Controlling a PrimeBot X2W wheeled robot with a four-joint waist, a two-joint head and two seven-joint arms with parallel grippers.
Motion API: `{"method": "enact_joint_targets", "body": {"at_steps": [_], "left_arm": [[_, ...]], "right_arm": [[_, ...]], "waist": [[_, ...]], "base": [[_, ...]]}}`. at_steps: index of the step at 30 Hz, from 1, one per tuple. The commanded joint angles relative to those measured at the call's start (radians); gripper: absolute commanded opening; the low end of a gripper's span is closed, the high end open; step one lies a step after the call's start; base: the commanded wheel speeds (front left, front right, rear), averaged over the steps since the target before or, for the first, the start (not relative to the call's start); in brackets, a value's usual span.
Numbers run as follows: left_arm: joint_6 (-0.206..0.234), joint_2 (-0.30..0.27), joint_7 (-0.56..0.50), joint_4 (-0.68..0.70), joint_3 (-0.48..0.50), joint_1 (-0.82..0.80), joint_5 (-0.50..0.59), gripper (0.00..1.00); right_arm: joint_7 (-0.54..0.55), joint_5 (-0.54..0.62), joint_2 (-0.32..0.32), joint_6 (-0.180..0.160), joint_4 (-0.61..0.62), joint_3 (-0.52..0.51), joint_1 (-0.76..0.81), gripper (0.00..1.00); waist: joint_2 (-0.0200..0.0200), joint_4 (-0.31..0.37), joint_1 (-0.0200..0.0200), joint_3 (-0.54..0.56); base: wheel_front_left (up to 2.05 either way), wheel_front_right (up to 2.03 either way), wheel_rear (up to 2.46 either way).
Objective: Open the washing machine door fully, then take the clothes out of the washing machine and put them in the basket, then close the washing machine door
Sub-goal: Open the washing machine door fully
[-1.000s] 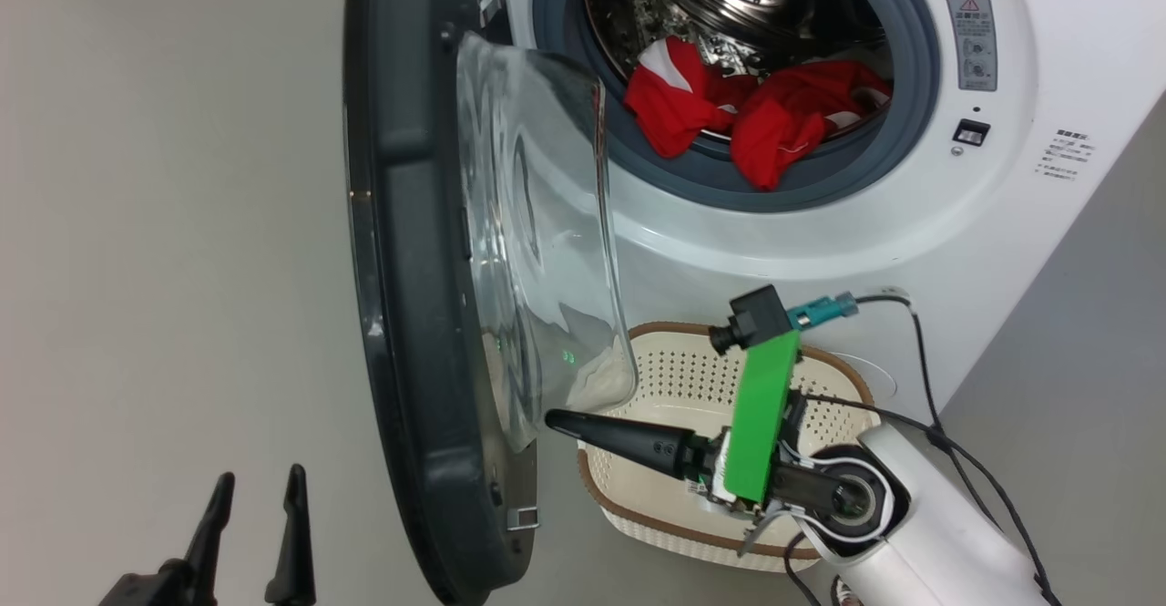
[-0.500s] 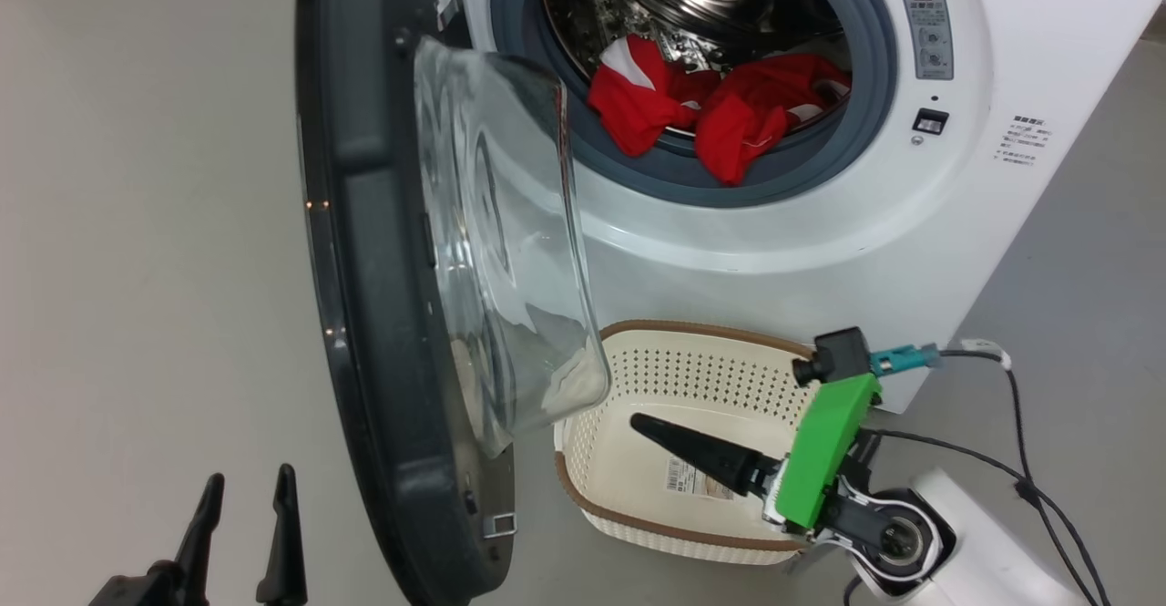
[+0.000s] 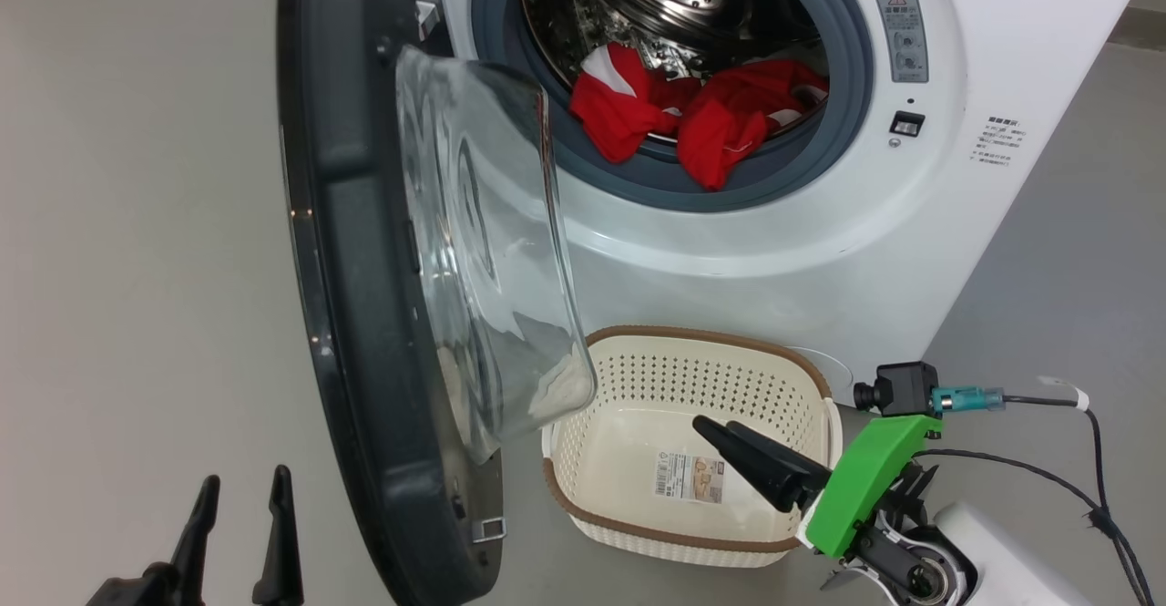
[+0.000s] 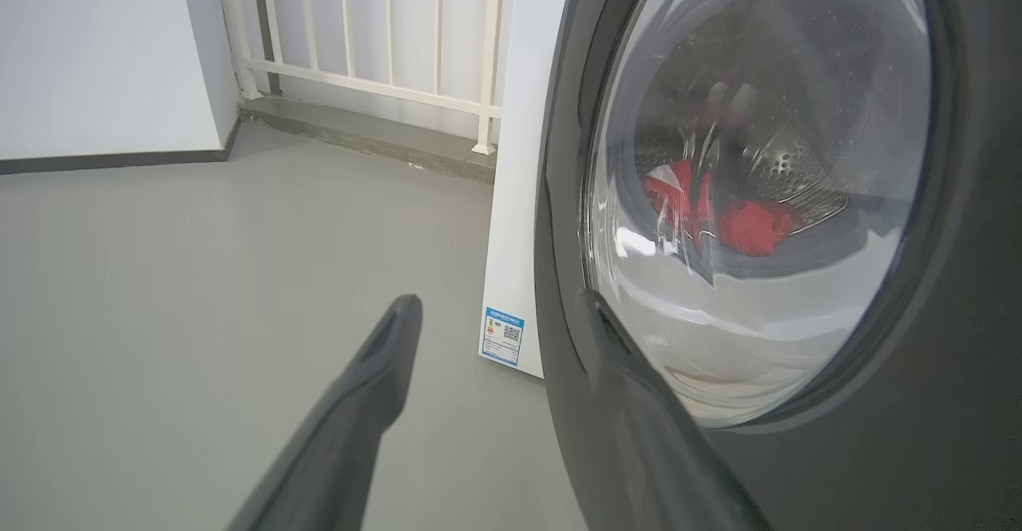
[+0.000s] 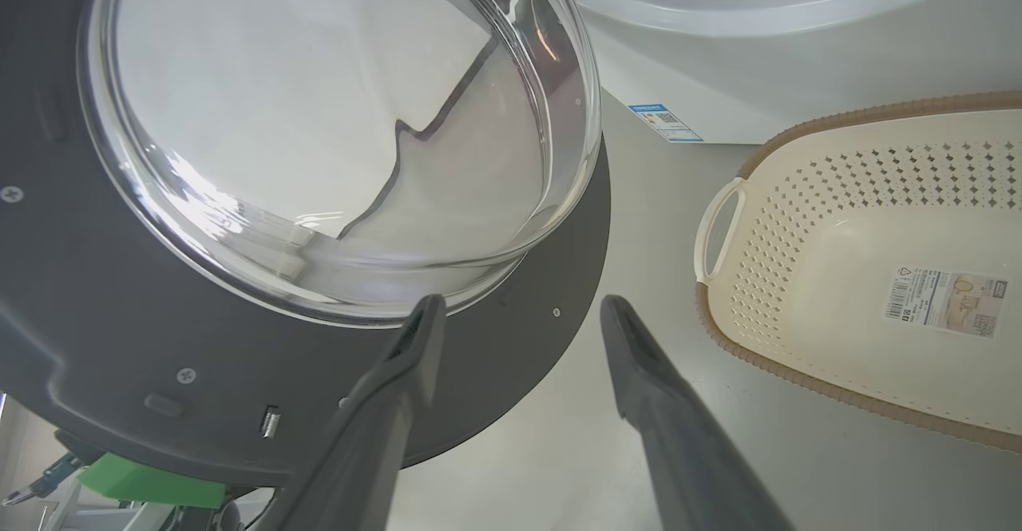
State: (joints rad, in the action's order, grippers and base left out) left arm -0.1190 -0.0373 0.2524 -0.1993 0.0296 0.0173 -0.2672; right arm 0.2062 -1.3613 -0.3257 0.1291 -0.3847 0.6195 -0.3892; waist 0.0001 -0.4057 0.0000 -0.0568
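The washing machine (image 3: 820, 241) stands with its door (image 3: 346, 269) swung out to the left, the glass bowl (image 3: 483, 251) facing the drum. Red and white clothes (image 3: 692, 114) lie at the drum's mouth, spilling onto the grey gasket. The cream basket (image 3: 729, 378) sits on the floor below the opening with only a label inside. My right gripper (image 3: 706, 426) hovers open over the basket, pointing toward the door's lower edge (image 5: 120, 339), touching nothing. My left gripper (image 3: 246, 480) is open, low on the outer side of the door (image 4: 958, 355); the clothes (image 4: 742, 223) show through the glass.
Grey floor spreads to the left of the door. Black cables (image 3: 1048, 483) trail from my right arm across the floor at the right. A white railing on a raised step (image 4: 383, 76) and a white wall stand behind the machine's side.
The head camera has shifted. My right gripper has drawn back to the right, away from the door's glass bowl, and now hangs over the basket. The left gripper has stayed put.
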Motion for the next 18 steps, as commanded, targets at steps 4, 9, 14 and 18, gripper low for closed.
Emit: {"method": "enact_joint_targets", "body": {"at_steps": [4,9,14,18], "left_arm": [[-0.003,-0.013,0.009,0.021,0.035,0.000,0.008,1.00],[-0.002,-0.013,0.009,0.020,0.033,0.007,0.012,1.00],[-0.001,-0.013,0.009,0.018,0.032,0.009,0.012,1.00],[-0.001,-0.013,0.009,0.015,0.033,0.011,0.012,1.00]], "right_arm": [[-0.090,0.020,-0.027,0.002,0.023,0.058,0.012,1.00],[-0.204,0.063,-0.056,0.002,0.016,0.123,0.010,1.00],[-0.298,0.099,-0.077,0.002,0.001,0.182,0.005,1.00],[-0.397,0.136,-0.094,0.002,-0.023,0.243,-0.006,1.00]], "waist": [[-0.0001,0.006,0.0000,0.010],[-0.0001,0.010,0.0000,0.019],[-0.0001,0.011,0.0000,0.023],[-0.0001,0.012,0.0000,0.026]], "base": [[0.00,0.00,0.00],[0.00,0.00,0.00],[0.00,0.00,0.00],[0.00,0.00,0.00]]}}
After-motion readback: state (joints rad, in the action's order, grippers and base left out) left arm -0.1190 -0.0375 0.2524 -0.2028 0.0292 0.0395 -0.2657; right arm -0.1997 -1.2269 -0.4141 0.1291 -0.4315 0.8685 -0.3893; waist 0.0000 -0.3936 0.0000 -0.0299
